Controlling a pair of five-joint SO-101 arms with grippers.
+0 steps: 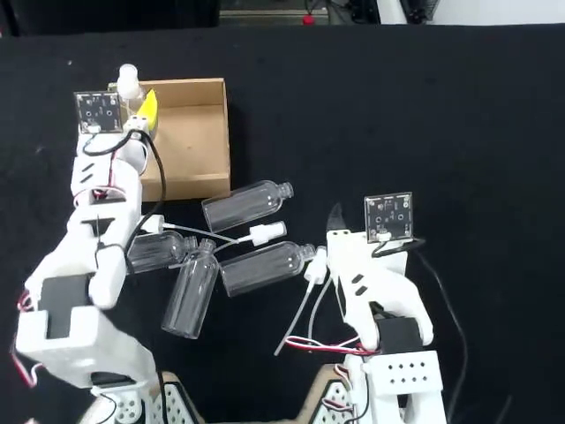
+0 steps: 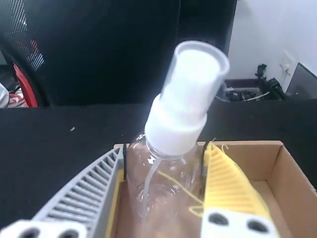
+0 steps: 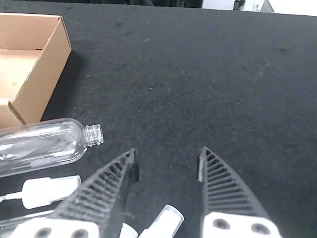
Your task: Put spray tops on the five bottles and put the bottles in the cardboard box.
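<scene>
Currently left pincer point(image 2: 164, 149) pinches a capped bottle point(image 2: 159, 186) over cardboard box point(image 2: 285, 171); right pincer point(image 3: 166, 154) spread.

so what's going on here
The left gripper has its fingers shut on a bottle with its spray top on, at a corner of the cardboard box. The right gripper is open above the table near loose spray tops. Four more bottles lie on the table beside the box.

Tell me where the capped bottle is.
The capped bottle is gripped in the left claw at the far left corner of the cardboard box in the high view.
</scene>
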